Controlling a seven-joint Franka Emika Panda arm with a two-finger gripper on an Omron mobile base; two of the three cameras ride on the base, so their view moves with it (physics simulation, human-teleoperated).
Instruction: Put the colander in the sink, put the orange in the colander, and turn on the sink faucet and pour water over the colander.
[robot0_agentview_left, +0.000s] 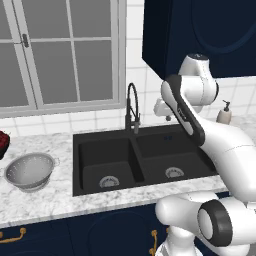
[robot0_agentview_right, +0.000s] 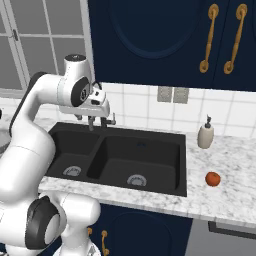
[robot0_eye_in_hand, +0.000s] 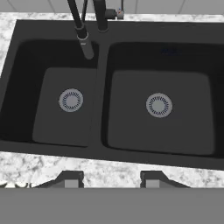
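The silvery perforated colander (robot0_agentview_left: 30, 171) stands upright on the marble counter, left of the black double-basin sink (robot0_agentview_left: 134, 150). Both basins are bare, each with a round silver drain. The orange (robot0_agentview_right: 213, 178) lies on the counter to the right of the sink (robot0_agentview_right: 181, 165). At the sink's back edge rises the dark gooseneck faucet (robot0_agentview_left: 132, 107), its spout over the left basin (robot0_eye_in_hand: 83, 33). My gripper (robot0_agentview_right: 98, 122) hangs above the sink near the faucet, far from both colander and orange. In the hand view its tips (robot0_eye_in_hand: 112, 180) stand apart over the sink's front rim (robot0_eye_in_hand: 105, 153), with nothing between them.
A dark red bowl-like thing (robot0_agentview_left: 2, 142) sits at the far left edge of the counter, behind the colander. A white soap dispenser (robot0_agentview_right: 205, 134) stands to the right of the sink, near its back corner. A window is behind the counter on the left, with dark blue cabinets above on the right.
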